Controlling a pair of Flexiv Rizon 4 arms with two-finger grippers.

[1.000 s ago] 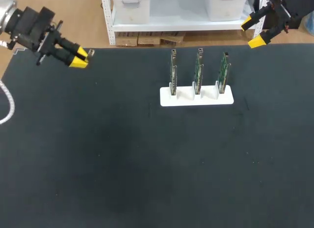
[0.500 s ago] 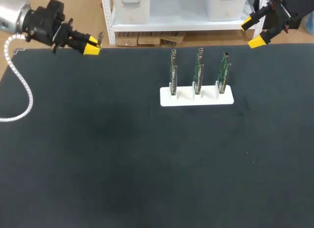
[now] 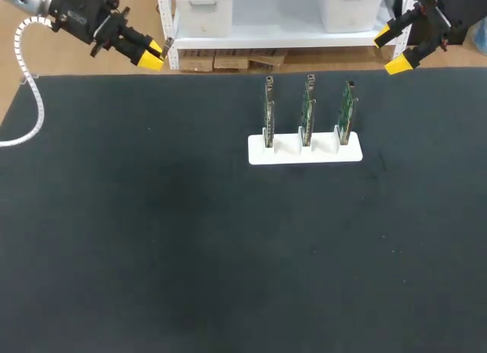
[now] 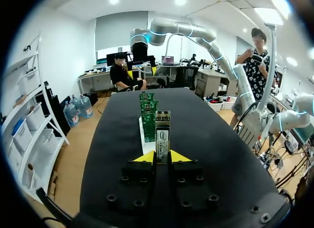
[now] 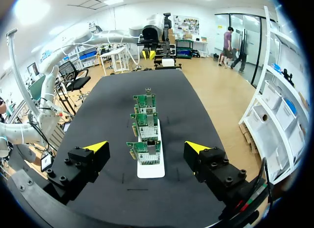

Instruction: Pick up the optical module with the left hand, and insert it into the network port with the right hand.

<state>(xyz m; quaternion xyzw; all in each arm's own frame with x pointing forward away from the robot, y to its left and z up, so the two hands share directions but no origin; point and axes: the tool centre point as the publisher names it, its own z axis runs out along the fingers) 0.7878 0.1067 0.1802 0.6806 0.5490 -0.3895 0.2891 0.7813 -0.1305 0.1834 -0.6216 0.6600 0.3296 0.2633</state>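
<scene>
My left gripper [image 3: 156, 55] hangs raised over the table's far left edge, shut on a small silver optical module [image 3: 167, 42]. In the left wrist view the module [image 4: 162, 134] stands upright out of the gripper [image 4: 162, 156], pinched between the yellow tips. A white stand [image 3: 304, 151] at the back middle carries three upright green circuit boards [image 3: 307, 106]. From the left wrist the boards [image 4: 147, 110] line up ahead of the module. My right gripper [image 3: 392, 50] is wide open above the far right edge. Its wrist view looks along the row of boards [image 5: 146, 125] on the stand [image 5: 150, 171], with nothing between its fingers.
The black table top [image 3: 190, 239] stretches wide in front of and to the left of the stand. A white coiled cable [image 3: 27, 87] from my left arm hangs over the far left corner.
My left arm has swung up and to the right along the far edge, carrying the module and trailing its cable. The right arm and the boards have stayed put.
</scene>
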